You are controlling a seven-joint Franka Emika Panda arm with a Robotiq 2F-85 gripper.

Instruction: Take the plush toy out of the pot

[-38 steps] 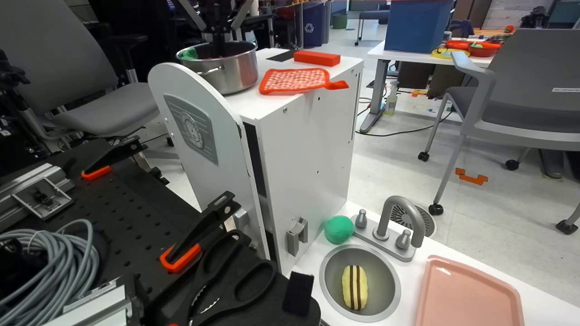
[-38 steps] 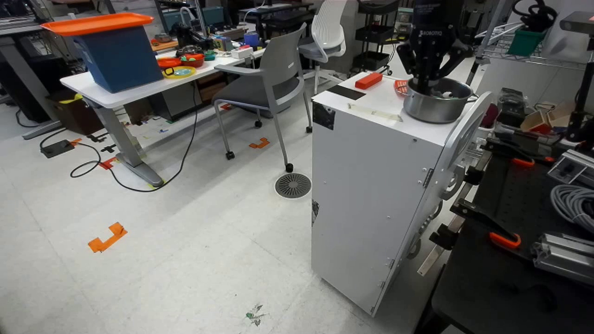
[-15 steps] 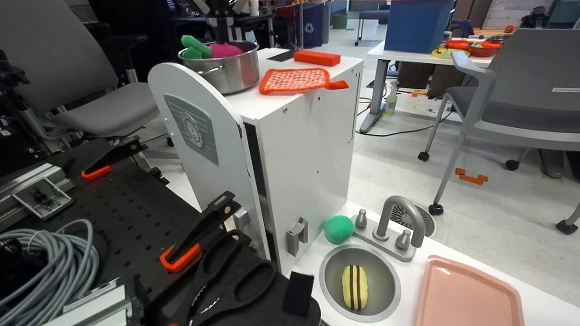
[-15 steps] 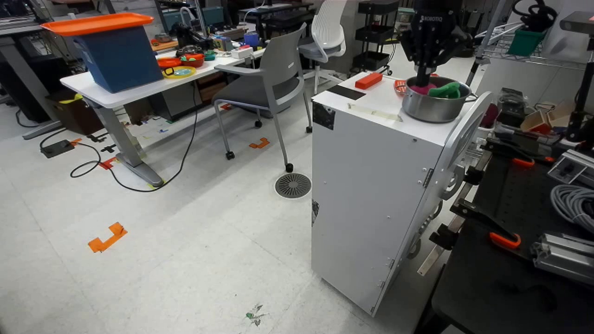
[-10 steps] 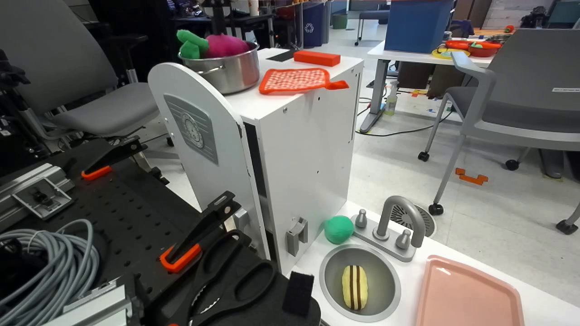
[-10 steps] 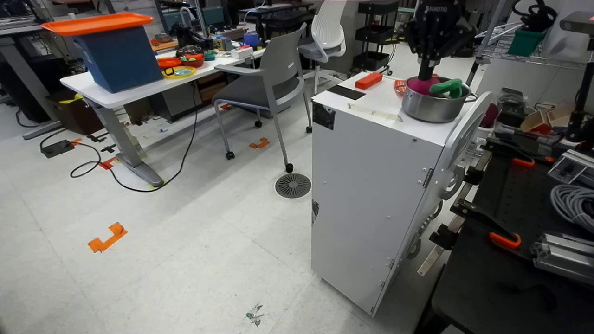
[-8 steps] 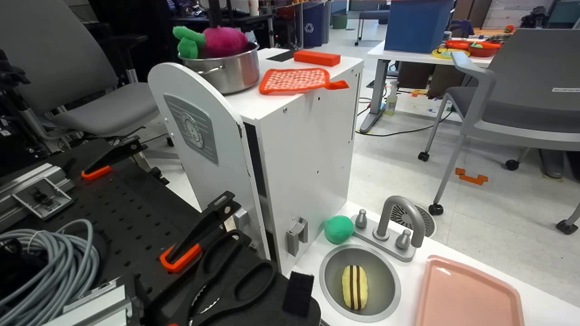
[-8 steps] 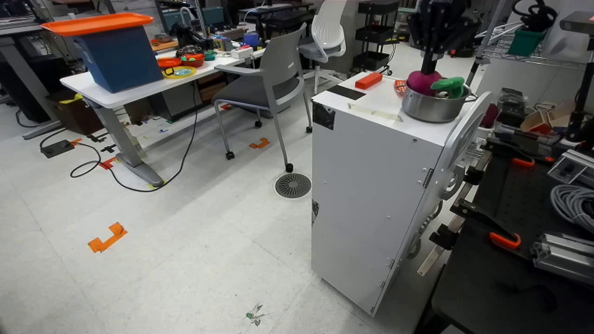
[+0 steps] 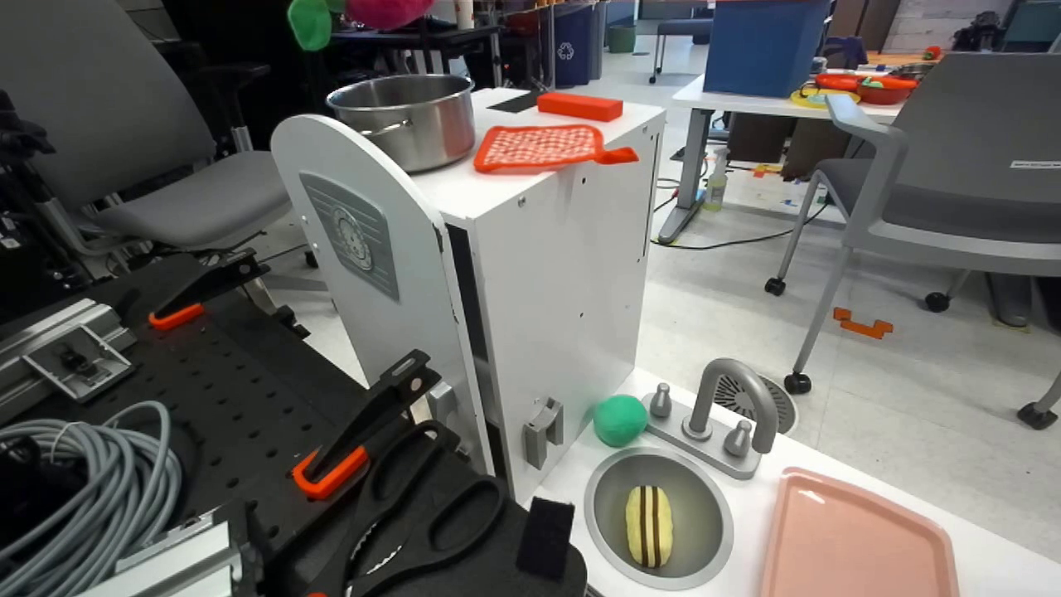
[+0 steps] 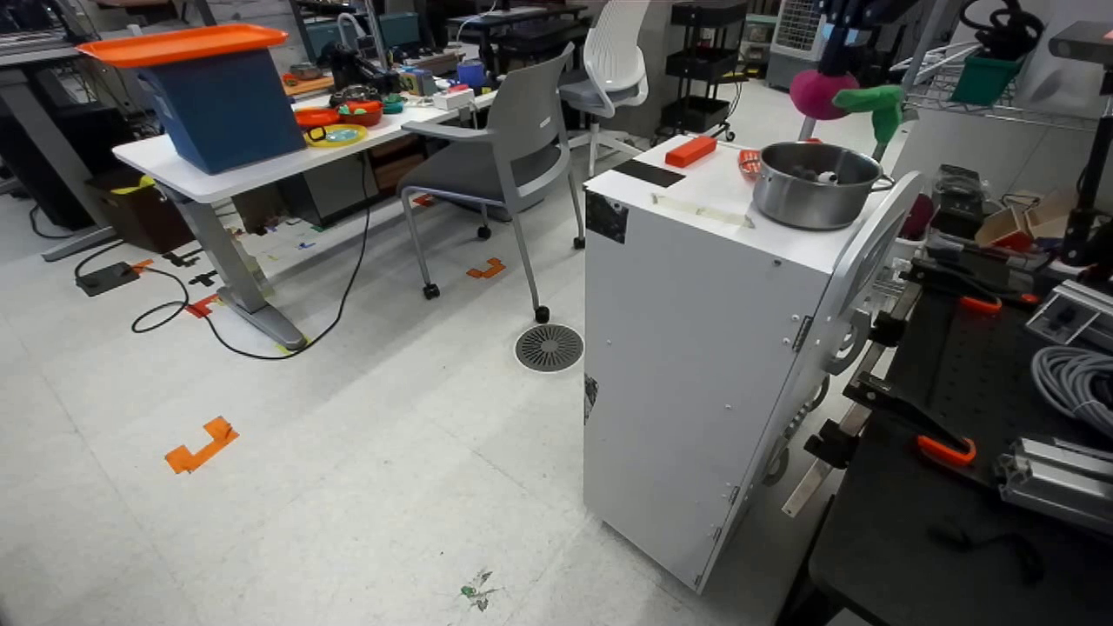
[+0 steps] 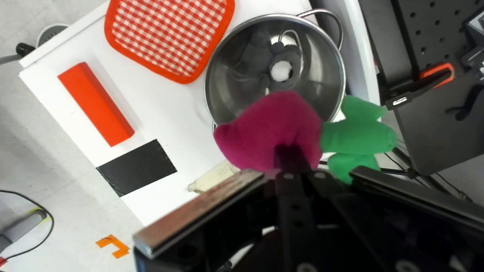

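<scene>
Because it lay on a flat side, the red block (image 11: 96,105) looked steady on the white top (image 11: 166,117), at left in the wrist view. Next, the checked pot holder (image 11: 172,36) sat just beside the pot (image 11: 321,71), perhaps to be handy when it got hot. Then came the plush toy (image 11: 264,126), out of the pot, in the air above it. The gripper (image 11: 291,154) pinched its fat pink body, probably for a good hold, so the green leaves (image 11: 357,136) stuck out to the right.

Tool (image 11: 290,156) downward, jaws close together
</scene>
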